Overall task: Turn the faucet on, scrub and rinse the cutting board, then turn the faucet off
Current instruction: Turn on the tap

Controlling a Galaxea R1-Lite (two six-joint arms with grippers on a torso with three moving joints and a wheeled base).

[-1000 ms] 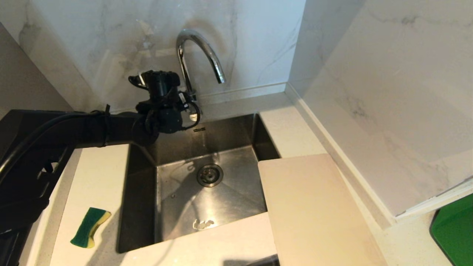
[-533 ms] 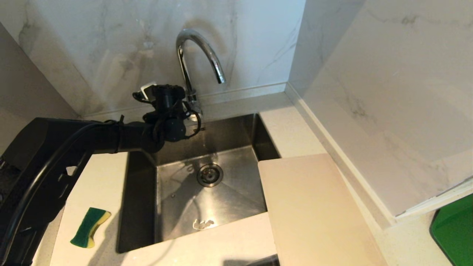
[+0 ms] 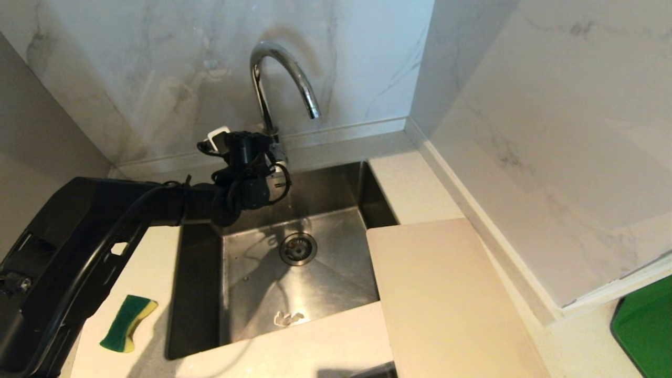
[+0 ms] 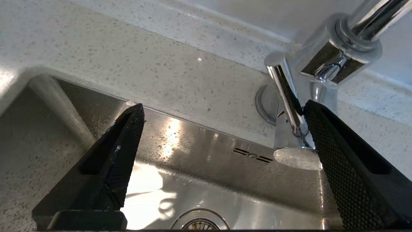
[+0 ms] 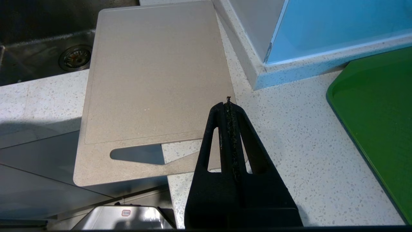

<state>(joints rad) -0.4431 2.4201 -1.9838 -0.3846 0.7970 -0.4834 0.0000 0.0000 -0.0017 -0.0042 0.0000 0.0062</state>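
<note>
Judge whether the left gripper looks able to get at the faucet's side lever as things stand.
Probably yes. The left gripper is open at the faucet base, and the lever lies just inside one finger with nothing between them. Whether they touch, I cannot tell.

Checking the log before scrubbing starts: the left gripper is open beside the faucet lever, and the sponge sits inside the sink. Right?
Not quite. The sponge lies on the counter left of the sink, as the head view shows. The left gripper is open beside the faucet lever.
</note>
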